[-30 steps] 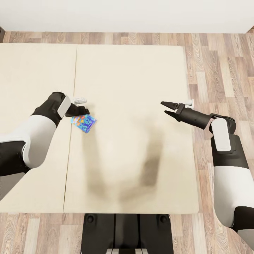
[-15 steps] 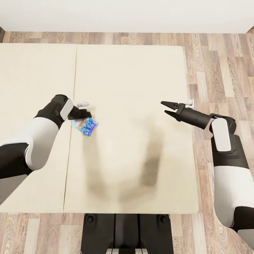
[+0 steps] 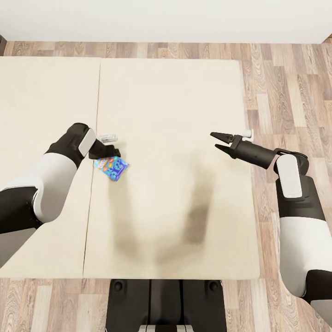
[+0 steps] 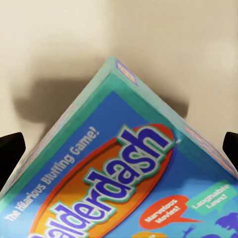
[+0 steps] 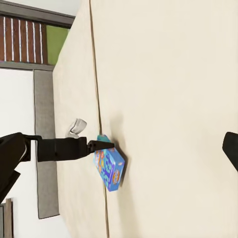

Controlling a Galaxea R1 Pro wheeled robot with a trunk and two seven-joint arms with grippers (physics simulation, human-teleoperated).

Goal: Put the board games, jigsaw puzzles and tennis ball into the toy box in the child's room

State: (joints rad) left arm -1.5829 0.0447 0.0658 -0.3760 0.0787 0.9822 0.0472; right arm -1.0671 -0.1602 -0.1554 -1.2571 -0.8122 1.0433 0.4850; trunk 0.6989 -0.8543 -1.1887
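Note:
A small blue board game with a printed cover lies on the beige bed, near the seam between the two mattress parts. My left gripper is open over its upper edge. The left wrist view has the box close up between the two dark fingers, with its shadow on the mattress behind it. From the right wrist view, the box lies under the left gripper. My right gripper is open and holds nothing, hovering over the bed's right part, far from the box.
The mattress seam runs from near to far on the left. Wood-plank floor lies beyond the bed's right edge and far edge, below a white wall. A grey headboard appears in the right wrist view. My base stands at the near edge.
My left gripper has shifted slightly right and toward me, pushing the blue board game along. The right arm has stayed still.

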